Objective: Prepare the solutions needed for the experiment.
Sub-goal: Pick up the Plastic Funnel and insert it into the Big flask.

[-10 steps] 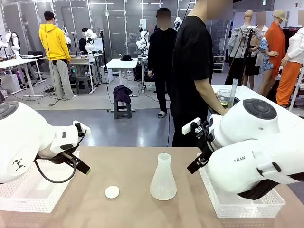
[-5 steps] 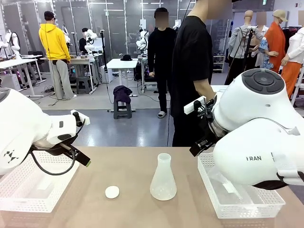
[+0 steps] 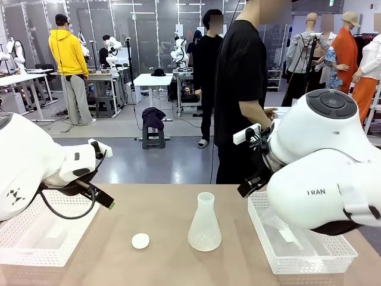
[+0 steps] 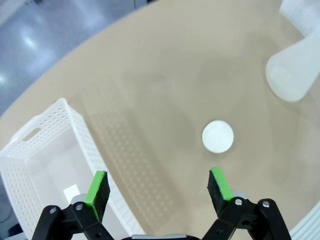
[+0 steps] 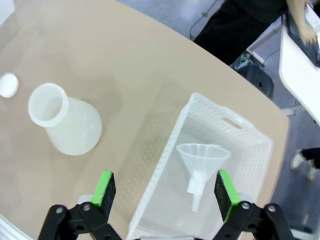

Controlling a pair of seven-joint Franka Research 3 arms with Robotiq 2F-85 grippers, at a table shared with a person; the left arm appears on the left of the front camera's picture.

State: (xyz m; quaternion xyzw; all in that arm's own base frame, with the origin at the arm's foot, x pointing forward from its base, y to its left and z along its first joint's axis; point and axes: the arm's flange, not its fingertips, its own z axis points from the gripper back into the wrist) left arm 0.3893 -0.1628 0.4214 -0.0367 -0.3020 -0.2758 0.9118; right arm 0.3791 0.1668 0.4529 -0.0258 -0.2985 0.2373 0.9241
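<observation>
- Tan surface [image 3: 161, 205]: flask [image 3: 204, 225], disc [image 3: 140, 241] to its left, left basket [image 3: 36, 253] and right basket [image 3: 309, 262] flanking it.
- Grey floor [image 3: 166, 161] and person [image 3: 241, 89] behind flask.
- Right arm [image 3: 333, 155] reads "RAN".
- Left fingers [image 4: 97, 192] and right fingers [image 5: 106, 189] spread wide, empty.
- Solutions: cannot tell where.

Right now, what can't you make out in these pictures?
- Flask: front view, cloudy wall; liquid inside or not, cannot tell.
- What the person handles: front view, behind the right arm; right wrist view, cut by the edge.
- Small white piece in the left basket: left wrist view, too small to identify.
</observation>
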